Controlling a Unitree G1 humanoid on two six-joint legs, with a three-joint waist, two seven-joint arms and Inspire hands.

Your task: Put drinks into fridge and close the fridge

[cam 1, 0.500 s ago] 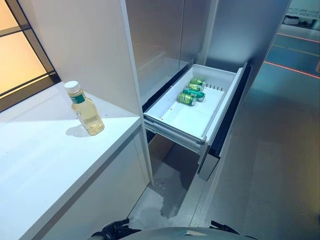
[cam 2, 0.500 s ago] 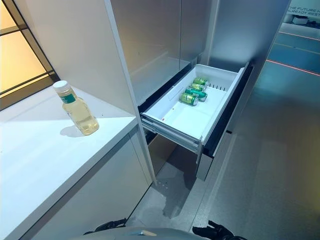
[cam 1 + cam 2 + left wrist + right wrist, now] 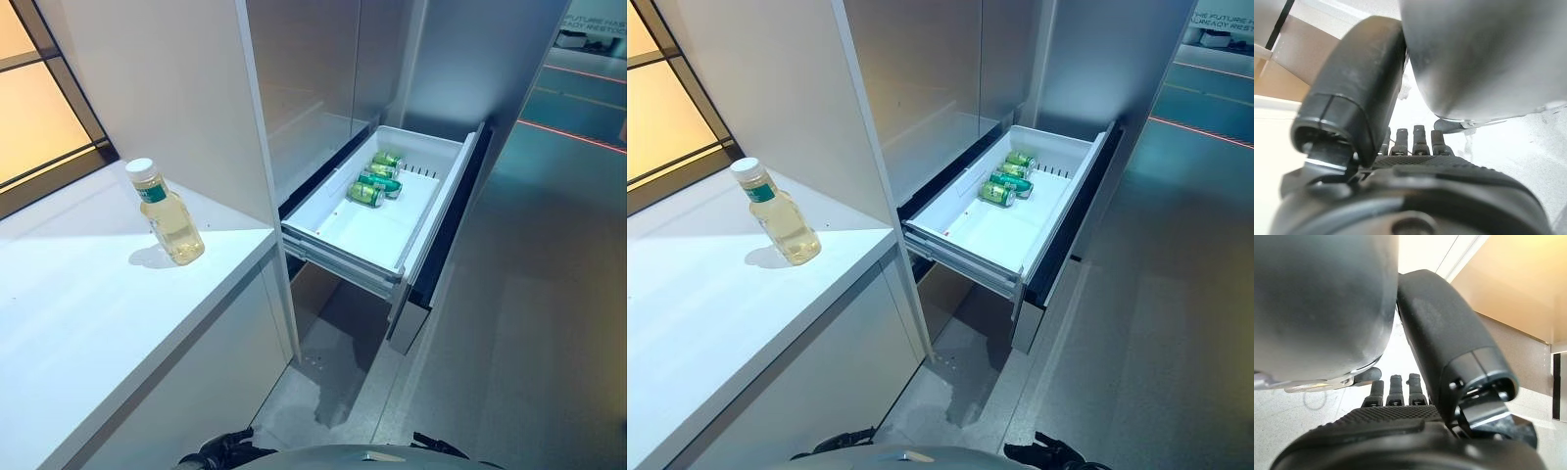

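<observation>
A clear bottle (image 3: 168, 217) of pale yellow drink with a white cap stands upright on the white counter (image 3: 88, 323). To its right the fridge's white drawer (image 3: 338, 248) is pulled out, with green cans (image 3: 377, 177) lying at its far end. My left hand (image 3: 1440, 171) hangs low by my side with its fingers (image 3: 1418, 141) straight and holds nothing. My right hand (image 3: 1396, 418) hangs the same way on the other side, its fingers (image 3: 1396, 389) straight and empty. Both hands are far below the bottle and the drawer.
The fridge's tall grey front (image 3: 313, 78) rises behind the drawer. A window (image 3: 39, 88) with a dark frame borders the counter's far left. Grey floor (image 3: 549, 323) stretches to the right of the drawer.
</observation>
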